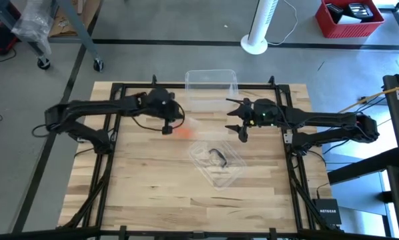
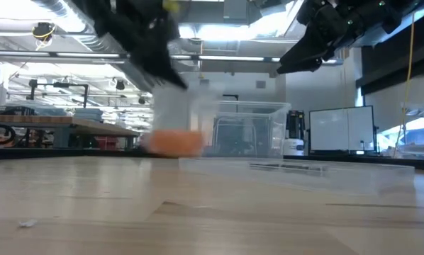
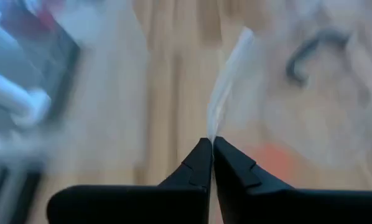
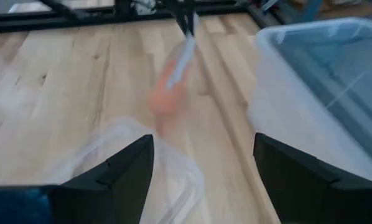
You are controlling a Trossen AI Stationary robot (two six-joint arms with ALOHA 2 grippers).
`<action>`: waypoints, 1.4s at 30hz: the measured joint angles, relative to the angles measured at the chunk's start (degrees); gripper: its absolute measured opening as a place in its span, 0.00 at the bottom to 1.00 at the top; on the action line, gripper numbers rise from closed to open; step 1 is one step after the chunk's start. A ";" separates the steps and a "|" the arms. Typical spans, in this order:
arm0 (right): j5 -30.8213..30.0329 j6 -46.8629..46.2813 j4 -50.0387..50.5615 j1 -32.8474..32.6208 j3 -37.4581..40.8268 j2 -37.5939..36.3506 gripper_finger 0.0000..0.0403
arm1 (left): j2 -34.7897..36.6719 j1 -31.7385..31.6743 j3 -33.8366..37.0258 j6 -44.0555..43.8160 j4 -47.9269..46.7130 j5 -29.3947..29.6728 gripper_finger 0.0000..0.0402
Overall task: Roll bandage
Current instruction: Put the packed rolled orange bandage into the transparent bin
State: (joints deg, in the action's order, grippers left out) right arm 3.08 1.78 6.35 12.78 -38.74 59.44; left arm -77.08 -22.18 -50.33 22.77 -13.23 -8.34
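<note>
So this looks like the unwrapping stage, not rolling yet. The left claw [image 3: 211, 144] is pinched tight on the tip of a clear wrapper [image 3: 226, 81] and has it lifted off the tabletop [image 1: 139, 193]. The bandage [image 1: 183, 132] hangs in or just under that wrapper as an orange blob, right of the left claw, roughly at 10 o'clock from the lid [image 1: 218, 162] lying mid-table. From the low view the bandage [image 2: 174, 142] sits right down near the wood; I can't tell if it's touching.

The right claw [image 4: 203, 168] is spread wide with nothing in it, hovering at about 3 o'clock from the bandage, in front of the clear box [image 1: 211, 90].

My guess for the next move: carry the orange, still held by the left claw, over to the clear box at the back.
</note>
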 joint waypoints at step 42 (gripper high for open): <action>-21.60 4.61 2.14 9.19 0.04 -8.42 0.68 | -25.26 -8.27 -37.00 17.55 20.79 -5.77 0.00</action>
State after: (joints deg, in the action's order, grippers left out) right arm -18.52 6.39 8.49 21.96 -38.70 51.01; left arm -102.34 -30.45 -87.33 40.32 7.56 -14.11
